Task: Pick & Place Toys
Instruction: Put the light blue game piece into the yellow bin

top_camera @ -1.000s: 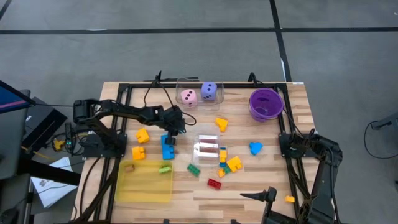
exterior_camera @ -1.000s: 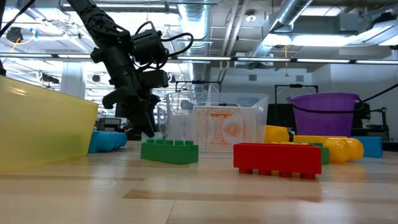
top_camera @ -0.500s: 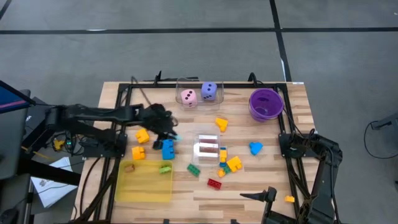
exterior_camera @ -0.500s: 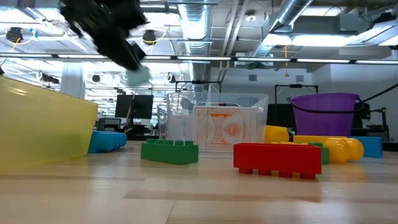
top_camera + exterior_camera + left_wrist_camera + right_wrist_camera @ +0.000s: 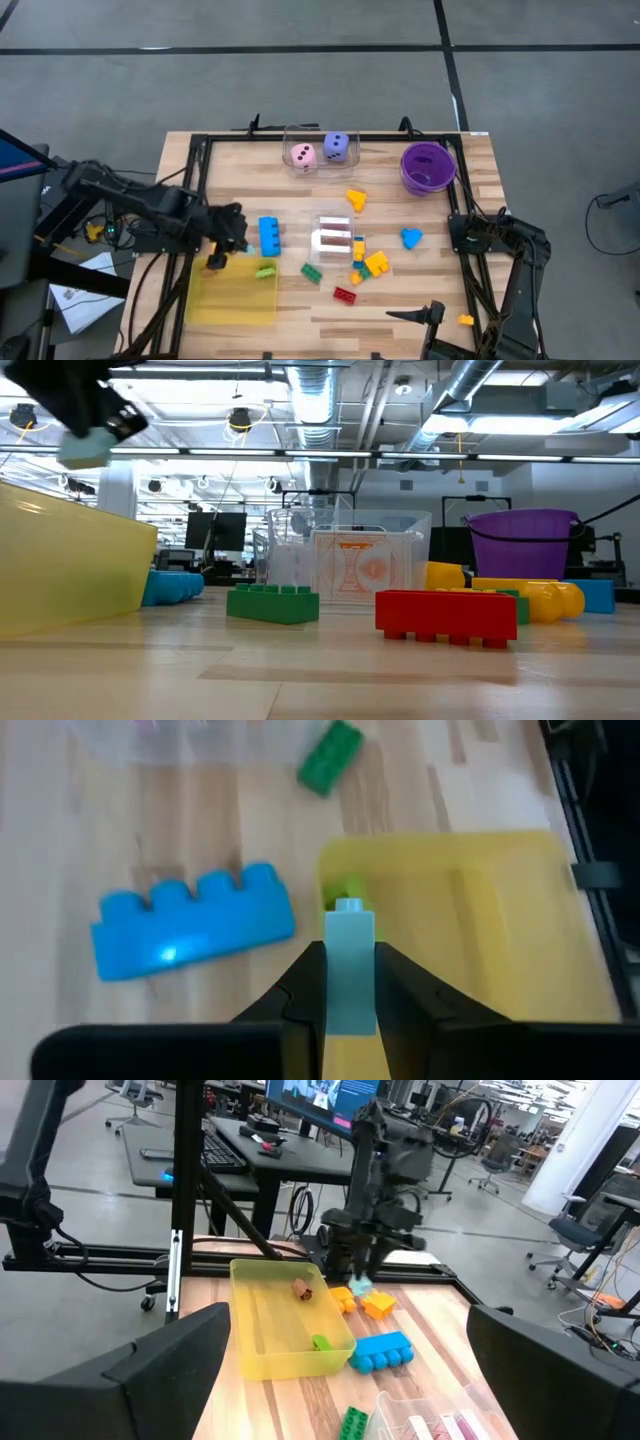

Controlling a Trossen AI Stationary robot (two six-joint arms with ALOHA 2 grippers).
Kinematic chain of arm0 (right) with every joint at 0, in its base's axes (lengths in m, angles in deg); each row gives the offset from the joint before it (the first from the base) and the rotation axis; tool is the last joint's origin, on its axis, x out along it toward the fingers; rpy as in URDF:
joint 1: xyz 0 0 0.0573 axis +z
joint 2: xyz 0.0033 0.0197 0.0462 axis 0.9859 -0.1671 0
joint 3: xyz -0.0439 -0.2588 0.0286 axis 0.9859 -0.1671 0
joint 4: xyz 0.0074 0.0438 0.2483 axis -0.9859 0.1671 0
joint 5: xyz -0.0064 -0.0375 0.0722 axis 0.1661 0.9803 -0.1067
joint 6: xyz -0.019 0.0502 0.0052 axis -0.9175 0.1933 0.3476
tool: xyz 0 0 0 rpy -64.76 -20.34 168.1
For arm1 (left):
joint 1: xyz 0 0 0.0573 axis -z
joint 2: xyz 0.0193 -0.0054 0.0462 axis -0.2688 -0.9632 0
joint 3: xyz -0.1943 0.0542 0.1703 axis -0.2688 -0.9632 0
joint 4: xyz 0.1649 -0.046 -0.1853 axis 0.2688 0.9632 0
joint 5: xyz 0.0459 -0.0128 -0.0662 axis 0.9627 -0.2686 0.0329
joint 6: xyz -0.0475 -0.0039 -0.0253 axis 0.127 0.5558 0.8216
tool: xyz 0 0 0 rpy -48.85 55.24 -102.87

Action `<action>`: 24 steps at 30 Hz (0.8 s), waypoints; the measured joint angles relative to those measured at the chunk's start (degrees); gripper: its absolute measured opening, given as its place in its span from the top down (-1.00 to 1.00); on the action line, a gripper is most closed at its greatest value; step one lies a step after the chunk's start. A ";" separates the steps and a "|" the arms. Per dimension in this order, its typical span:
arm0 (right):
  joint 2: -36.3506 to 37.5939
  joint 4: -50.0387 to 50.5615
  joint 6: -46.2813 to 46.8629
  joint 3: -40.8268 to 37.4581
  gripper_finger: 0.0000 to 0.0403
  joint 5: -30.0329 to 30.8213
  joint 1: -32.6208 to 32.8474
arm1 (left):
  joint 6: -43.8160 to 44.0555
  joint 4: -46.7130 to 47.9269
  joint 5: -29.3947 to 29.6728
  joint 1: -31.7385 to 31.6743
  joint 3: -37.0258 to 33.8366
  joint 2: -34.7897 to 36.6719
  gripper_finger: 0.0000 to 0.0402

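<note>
My left gripper [image 5: 236,232] hangs over the far edge of the yellow tray [image 5: 225,300] and is shut on a small pale blue brick [image 5: 350,965]. The low view shows this brick [image 5: 84,450] high at the upper left. A long blue brick [image 5: 269,236] lies flat on the table beside the gripper. Inside the tray lie a green piece [image 5: 265,270] and a brownish piece [image 5: 302,1287]. Two orange bricks [image 5: 365,1304] lie just beyond the tray's far edge. My right gripper [image 5: 425,315] waits open at the near right. My left gripper pinches the pale blue brick by two opposite sides [image 5: 350,995] between its two fingers. The fingers slant down from the table's left side. The brick's studded end [image 5: 348,906] sticks out past the fingertips. It is lifted clear, above the tray's far edge.
A clear box with a pink and a purple die [image 5: 320,152] stands at the far edge, and a purple bowl [image 5: 428,166] at the far right. Mid-table stand a clear card box [image 5: 332,238] and loose bricks: green [image 5: 312,271], red [image 5: 345,294], yellow [image 5: 376,263].
My left gripper has risen from the table's middle and swung toward the left and near edges, carrying the pale blue brick up clear of the table to the tray's far edge. The long blue brick has stayed on the table.
</note>
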 joint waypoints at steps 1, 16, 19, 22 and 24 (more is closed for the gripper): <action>0.00 0.00 0.03 0.00 -0.99 0.00 0.00 | 2.01 0.19 0.42 1.72 -0.02 0.00 0.73; 0.00 0.02 0.60 -0.02 -0.99 -0.03 -0.01 | 33.67 0.21 9.41 23.11 -9.24 0.00 0.72; 0.00 0.02 0.60 -0.01 -0.99 -0.04 -0.16 | 39.08 -0.27 10.45 25.94 -11.04 -0.02 0.72; 0.00 0.03 0.60 -0.02 -0.99 -0.04 -0.42 | 41.39 -2.19 11.55 28.33 -12.66 -0.02 0.72; 0.00 0.02 0.59 -0.01 -0.99 -0.13 -0.49 | 42.26 -2.93 12.61 29.37 -13.52 -0.07 0.72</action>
